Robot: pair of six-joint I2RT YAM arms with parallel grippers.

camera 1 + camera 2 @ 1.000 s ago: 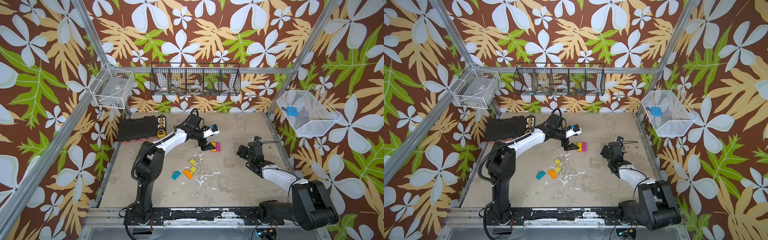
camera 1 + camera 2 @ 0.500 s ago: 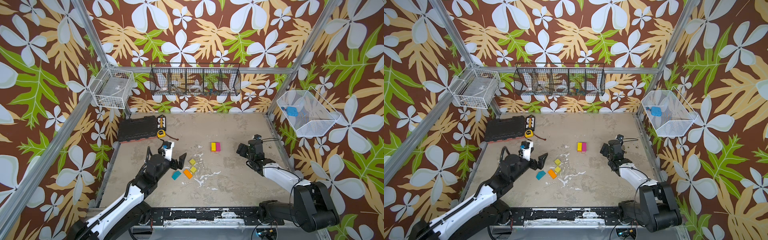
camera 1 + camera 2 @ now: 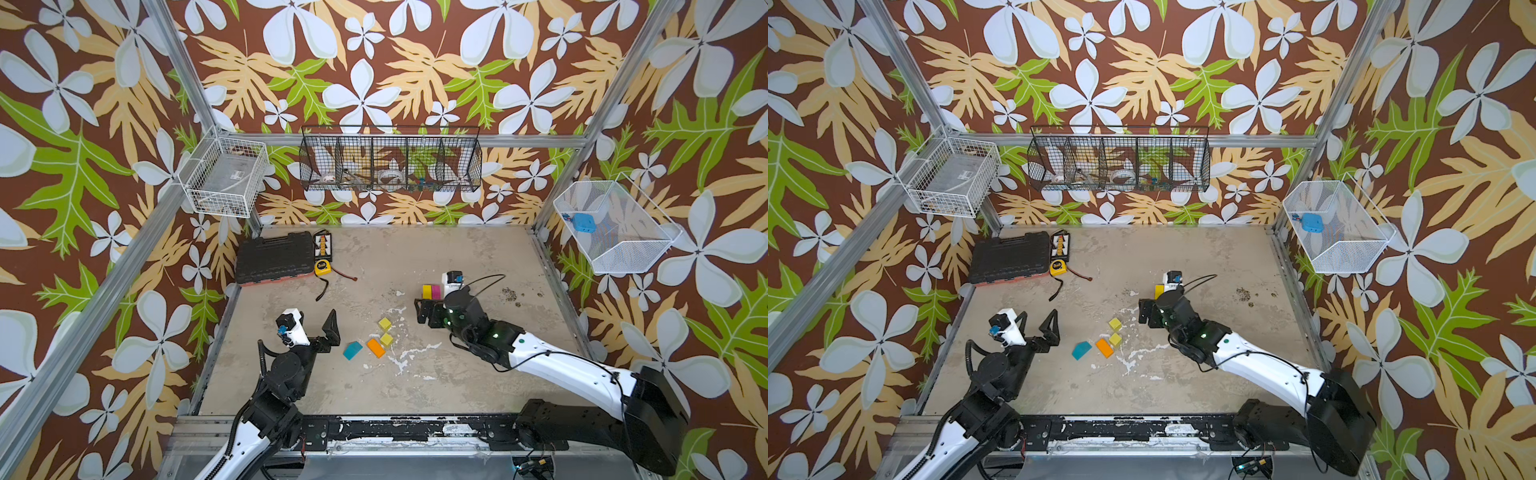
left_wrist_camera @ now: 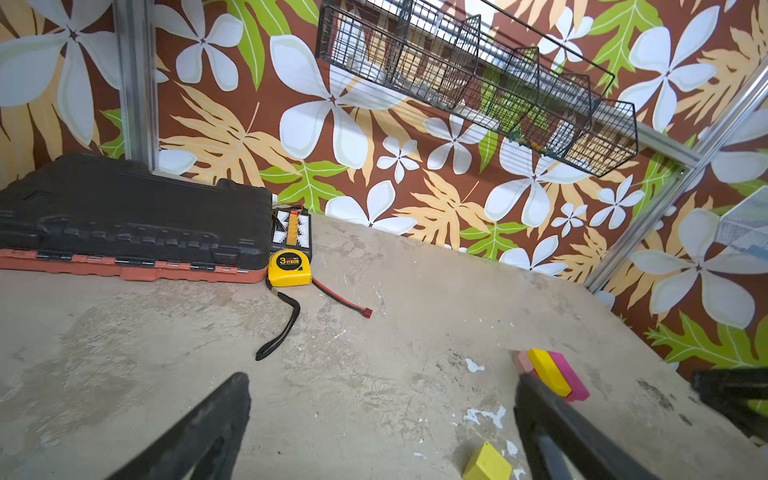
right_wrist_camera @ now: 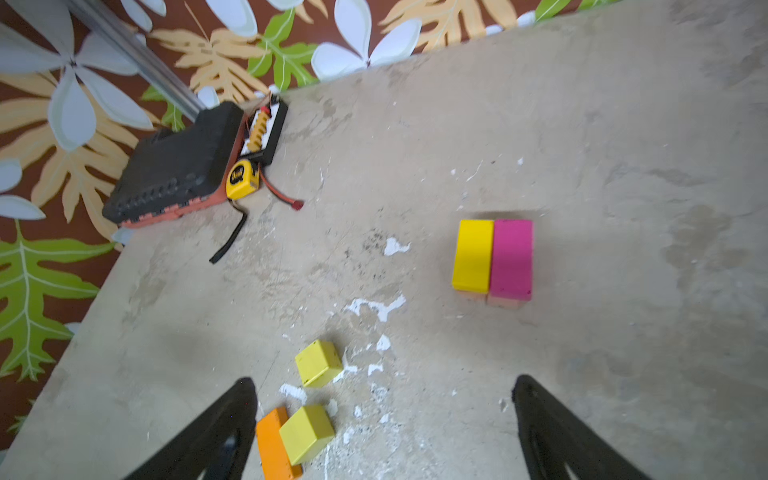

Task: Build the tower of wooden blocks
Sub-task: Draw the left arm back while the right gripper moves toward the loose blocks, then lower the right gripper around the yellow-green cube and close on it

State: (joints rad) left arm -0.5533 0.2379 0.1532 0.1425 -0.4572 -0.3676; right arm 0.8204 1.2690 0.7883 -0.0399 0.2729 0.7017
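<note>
Both lying flat and touching, yellow brick (image 3: 427,291) and magenta brick (image 3: 435,291), long axes parallel toward the back wall (image 3: 374,83), we see left claw (image 3: 1037,320) and right claw (image 5: 384,380) spread wide, empty.

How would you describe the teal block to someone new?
In a top view, find the loose cluster of blocks on the table, nearer the front than the black case. The teal block lies leftmost, beside the orange block. It alone is blue-green with a slanted edge; the cubes are yellow-green.
</note>
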